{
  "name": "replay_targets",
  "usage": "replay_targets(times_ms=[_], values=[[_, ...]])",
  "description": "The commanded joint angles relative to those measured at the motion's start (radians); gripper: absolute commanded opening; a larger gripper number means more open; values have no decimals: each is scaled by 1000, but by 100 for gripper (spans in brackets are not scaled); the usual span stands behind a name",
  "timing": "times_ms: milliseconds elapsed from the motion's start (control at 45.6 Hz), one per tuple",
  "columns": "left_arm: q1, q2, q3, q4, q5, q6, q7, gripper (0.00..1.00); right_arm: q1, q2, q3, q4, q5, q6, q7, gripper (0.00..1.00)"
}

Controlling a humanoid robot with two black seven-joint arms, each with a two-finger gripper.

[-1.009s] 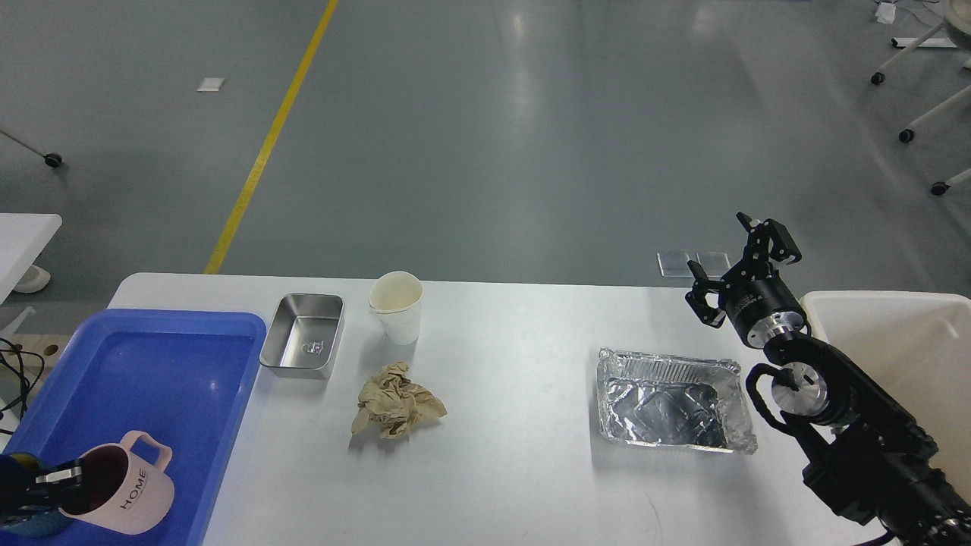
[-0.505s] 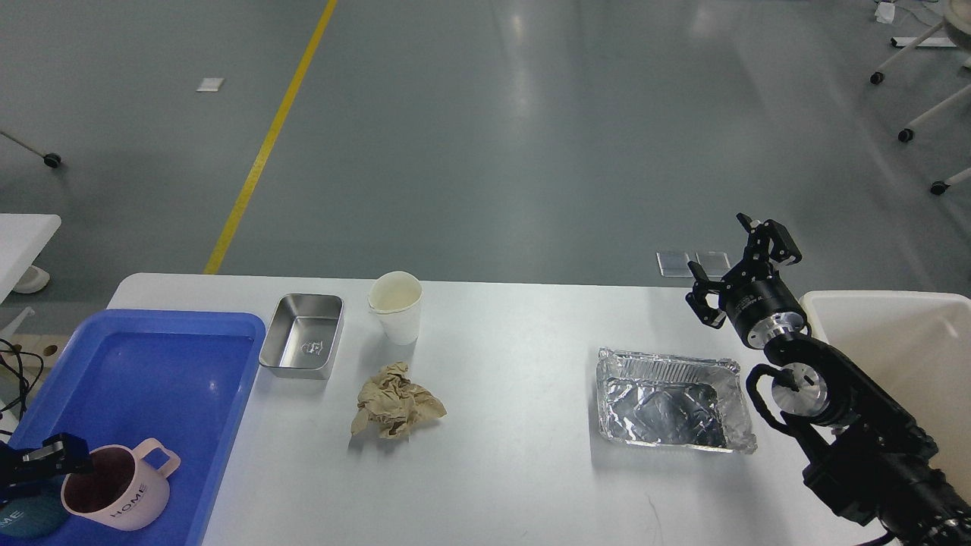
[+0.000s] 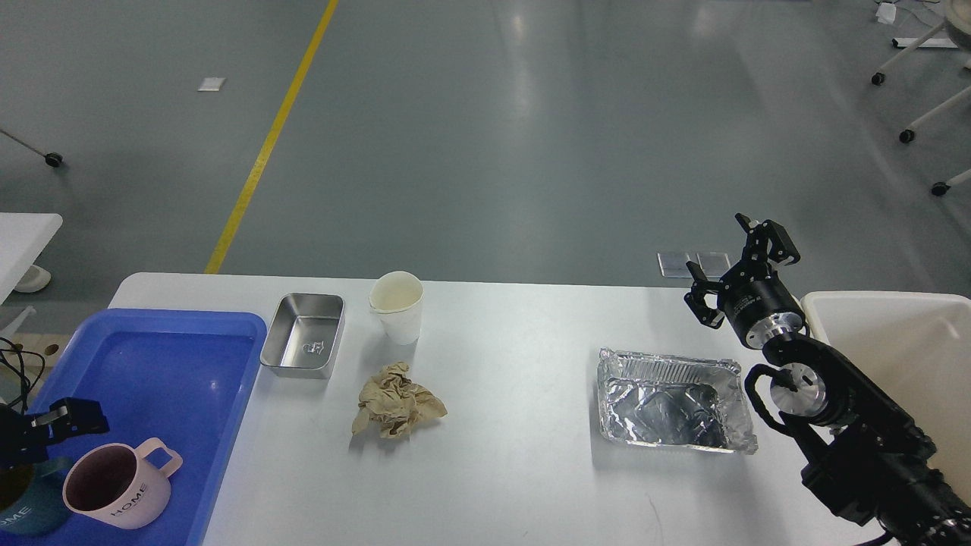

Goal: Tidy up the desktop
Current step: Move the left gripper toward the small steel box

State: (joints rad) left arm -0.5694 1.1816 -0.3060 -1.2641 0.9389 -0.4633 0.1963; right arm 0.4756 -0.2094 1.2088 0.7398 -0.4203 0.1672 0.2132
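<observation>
The white desktop (image 3: 516, 470) carries a steel box (image 3: 303, 335), a white paper cup (image 3: 397, 305), a crumpled brown paper (image 3: 394, 400) and a crinkled foil tray (image 3: 671, 400). A pink "HOME" mug (image 3: 114, 487) stands upright in the blue tray (image 3: 174, 371), beside a dark teal cup (image 3: 26, 509) at the tray's near left corner. My left gripper (image 3: 72, 421) hovers just up and left of the pink mug, apart from it, open and empty. My right gripper (image 3: 734, 264) is open and empty above the desktop's far right edge, beyond the foil tray.
A cream-white bin (image 3: 895, 341) stands at the right end of the desktop, beside my right arm. Black cables (image 3: 11, 371) hang left of the blue tray. Another white table's corner (image 3: 26, 231) shows at far left. Chair castors sit on the grey floor behind.
My left gripper let go of the pink mug, which now stands in the blue tray, and drew back up and left. The right arm has barely moved.
</observation>
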Motion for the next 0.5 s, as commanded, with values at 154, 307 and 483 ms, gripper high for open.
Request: replay_targets(times_ms=[154,307,483], values=[[-86,110,-99,-69,-2,-170,-8,78,6,2,0,0,0,-8,0,100],[-86,213,-283,-106,-3,-265,-9,78,12,2,-23,0,-2,-11,0,100],[-87,302,-482,-104,-23,-330,-15,78,15,4,-25,0,-2,-12,0,100]])
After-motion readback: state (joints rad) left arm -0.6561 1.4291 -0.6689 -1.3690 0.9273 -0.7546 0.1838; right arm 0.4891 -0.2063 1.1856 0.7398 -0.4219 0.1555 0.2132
